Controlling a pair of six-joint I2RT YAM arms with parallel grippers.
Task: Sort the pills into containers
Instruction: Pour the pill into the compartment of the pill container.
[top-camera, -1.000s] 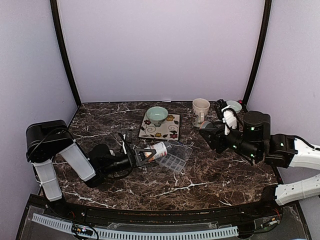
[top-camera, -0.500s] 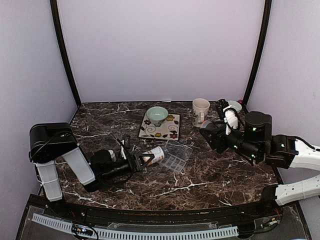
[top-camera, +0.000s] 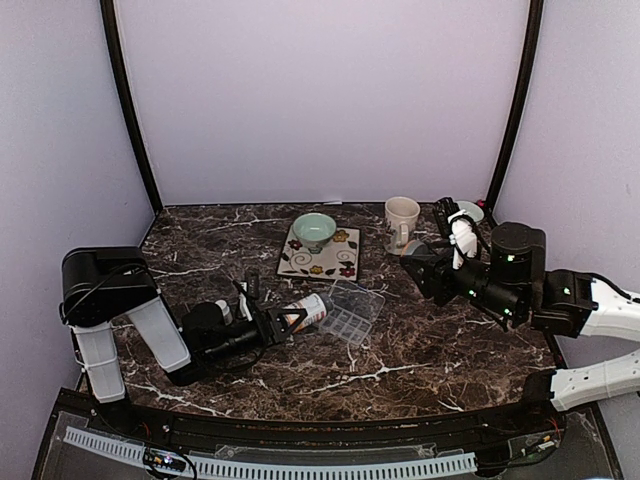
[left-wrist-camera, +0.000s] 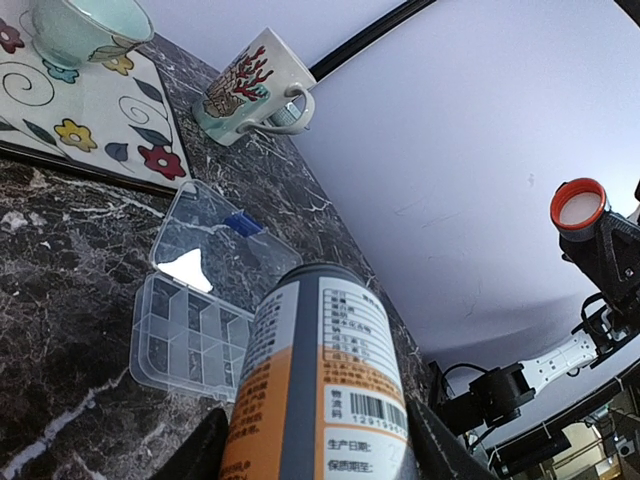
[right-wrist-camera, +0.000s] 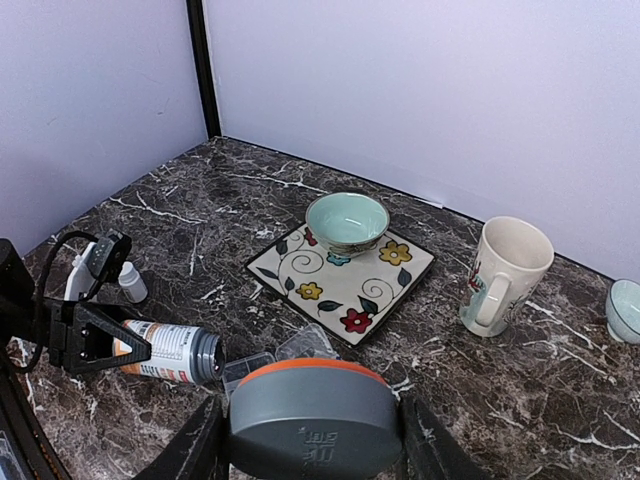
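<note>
The left gripper (top-camera: 287, 318), in the lower left of the overhead frame, was closed around an orange pill bottle (left-wrist-camera: 320, 380). The bottle was held lying almost flat, its neck end turned toward the clear pill box (left-wrist-camera: 188, 338). That box lay open at the centre of the frame, just right of the bottle, with its lid folded back and its compartments seemingly bare. No pills could be made out; they were judged to be inside the bottle.

Right of centre and raised above the marble table (top-camera: 430, 350), the right gripper (right-wrist-camera: 310, 440) was clamped on a grey, orange-rimmed cap (right-wrist-camera: 312, 405), judged to be the bottle's own. Farther back, a floral plate (top-camera: 340, 262) carrying a green bowl (top-camera: 314, 229) and a mug (top-camera: 402, 220) were set.

With the neck so low and probably uncapped, pills could be spilled onto the veined marble by any further tilt made before the mouth was over a compartment, and such specks would be hard to recover. The light box could also be shoved aside if it were touched by the bottle.
</note>
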